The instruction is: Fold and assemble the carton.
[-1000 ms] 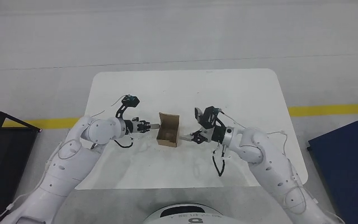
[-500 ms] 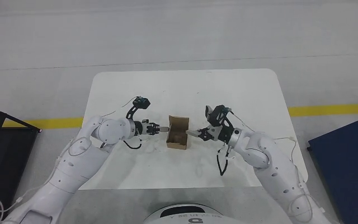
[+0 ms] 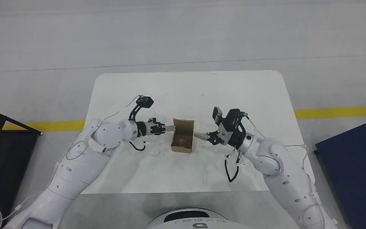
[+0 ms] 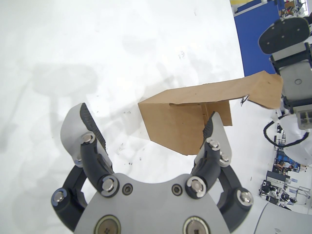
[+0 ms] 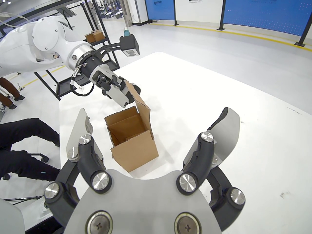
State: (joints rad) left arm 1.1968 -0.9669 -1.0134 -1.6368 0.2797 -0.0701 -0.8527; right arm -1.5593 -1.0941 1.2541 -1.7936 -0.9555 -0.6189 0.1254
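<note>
Table [image 3: 251, 97]: the carton [image 3: 183, 137] has slid toward 3 o'clock and squared up, and now stands near the centre, mouth up. Left gripper [image 3: 166, 129] has followed to its 9 o'clock, fingers apart by the raised flap [image 5: 140, 103]. Right gripper [image 3: 201, 136] is at 3 o'clock, spread wide. Likely lined up for flap folding. Carton unlabelled; the blue panels [image 5: 263, 5] behind carry lettering.

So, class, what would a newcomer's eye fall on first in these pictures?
A brown carton stands open-topped near the middle of the white table, with one flap raised. Two open grippers flank it: the left gripper at the raised flap, the right gripper just off the opposite side.
</note>
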